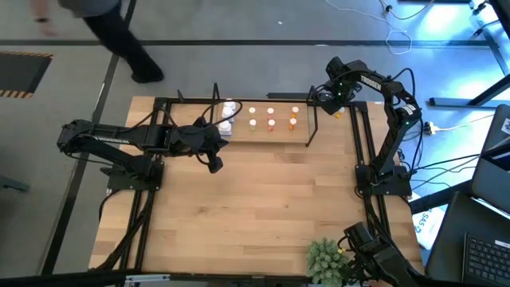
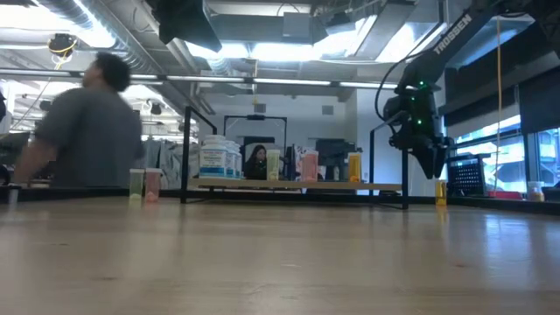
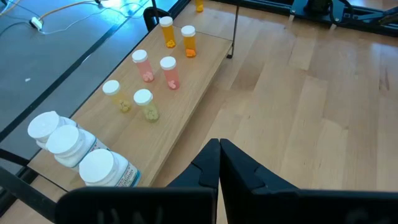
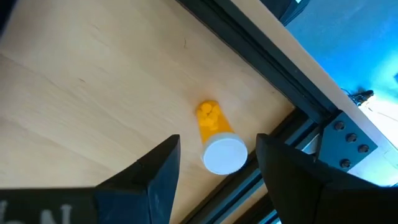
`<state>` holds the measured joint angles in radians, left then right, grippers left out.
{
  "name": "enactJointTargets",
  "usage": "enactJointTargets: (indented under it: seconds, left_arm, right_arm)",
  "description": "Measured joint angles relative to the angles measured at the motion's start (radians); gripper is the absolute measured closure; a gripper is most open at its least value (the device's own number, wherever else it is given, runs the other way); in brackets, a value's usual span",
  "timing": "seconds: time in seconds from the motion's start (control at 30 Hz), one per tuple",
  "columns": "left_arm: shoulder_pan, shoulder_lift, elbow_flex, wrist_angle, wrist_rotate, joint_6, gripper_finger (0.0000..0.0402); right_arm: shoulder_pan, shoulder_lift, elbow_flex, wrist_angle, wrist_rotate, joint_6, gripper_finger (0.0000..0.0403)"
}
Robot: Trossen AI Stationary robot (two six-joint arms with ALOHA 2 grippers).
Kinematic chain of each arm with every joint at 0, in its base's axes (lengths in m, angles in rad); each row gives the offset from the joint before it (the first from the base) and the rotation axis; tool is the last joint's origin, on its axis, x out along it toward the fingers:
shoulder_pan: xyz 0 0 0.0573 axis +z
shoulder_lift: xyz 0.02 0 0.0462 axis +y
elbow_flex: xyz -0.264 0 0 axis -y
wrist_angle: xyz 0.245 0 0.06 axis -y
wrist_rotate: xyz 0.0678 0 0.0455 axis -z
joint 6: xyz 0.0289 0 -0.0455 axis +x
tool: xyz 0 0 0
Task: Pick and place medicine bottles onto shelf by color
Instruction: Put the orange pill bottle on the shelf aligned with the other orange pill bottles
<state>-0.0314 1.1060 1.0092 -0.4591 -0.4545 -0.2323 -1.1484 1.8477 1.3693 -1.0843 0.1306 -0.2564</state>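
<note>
One orange bottle (image 4: 214,137) beside table frame (image 4: 273,81)

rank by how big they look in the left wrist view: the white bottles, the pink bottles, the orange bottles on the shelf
1. White bottles, clearly largest; they are chunkier, but also nearest the camera.
2. Pink bottles.
3. Orange bottles.
The pink and orange look nearly alike; the orange stand farther off, so their order is unsure. All stand on the shelf.

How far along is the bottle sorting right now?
Mostly done: the shelf holds white bottles, then cream, pink and orange pairs. In hand: the open right gripper hovers over one orange bottle on the table. The left gripper waits shut. That bottle and two on the table left of the shelf remain.
</note>
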Motion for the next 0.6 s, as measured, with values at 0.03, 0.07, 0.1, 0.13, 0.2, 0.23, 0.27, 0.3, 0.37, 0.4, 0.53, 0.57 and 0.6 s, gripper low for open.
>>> enactJointTargets:
  seconds: [0.03,0.07,0.1,0.13,0.2,0.23,0.27,0.3,0.37,0.4,0.53,0.57,0.6]
  left_arm:
    - [0.000,0.000,0.000,0.000,0.000,0.000,0.0401]
    - [0.000,0.000,0.000,0.000,0.000,0.000,0.0401]
    - [0.000,0.000,0.000,0.000,0.000,0.000,0.0401]
    - [0.000,0.000,0.000,0.000,0.000,0.000,0.0401]
    - [0.000,0.000,0.000,0.000,0.000,0.000,0.0401]
    - [0.000,0.000,0.000,0.000,0.000,0.000,0.0401]
    - [0.000,0.000,0.000,0.000,0.000,0.000,0.0401]
    - [0.000,0.000,0.000,0.000,0.000,0.000,0.0401]
    - [0.000,0.000,0.000,0.000,0.000,0.000,0.0401]
    - [0.000,0.000,0.000,0.000,0.000,0.000,0.0401]
    - [0.000,0.000,0.000,0.000,0.000,0.000,0.0401]
    - [0.000,0.000,0.000,0.000,0.000,0.000,0.0401]
    - [0.000,0.000,0.000,0.000,0.000,0.000,0.0401]
  right_arm:
    - [0.000,0.000,0.000,0.000,0.000,0.000,0.0191]
    - [0.000,0.000,0.000,0.001,0.000,0.001,0.0191]
    - [0.000,0.000,0.000,0.000,0.000,0.000,0.0191]
    - [0.000,0.000,0.000,0.000,0.000,-0.003,0.0191]
    - [0.000,0.001,0.000,-0.002,0.001,-0.011,0.0191]
    - [0.000,0.005,0.000,-0.003,0.001,-0.015,0.0191]
    - [0.000,0.011,0.000,-0.005,0.001,-0.019,0.0191]
    - [0.000,0.020,0.000,-0.007,0.001,-0.027,0.0191]
    - [0.000,0.037,0.000,-0.020,0.007,-0.044,0.0191]
    - [0.000,0.041,-0.001,-0.028,0.008,-0.059,0.0191]
    - [0.000,0.044,-0.001,-0.029,0.024,-0.067,0.0191]
    - [0.000,0.044,-0.001,-0.029,0.025,-0.067,0.0191]
    - [0.000,0.044,-0.001,-0.029,0.026,-0.067,0.0191]
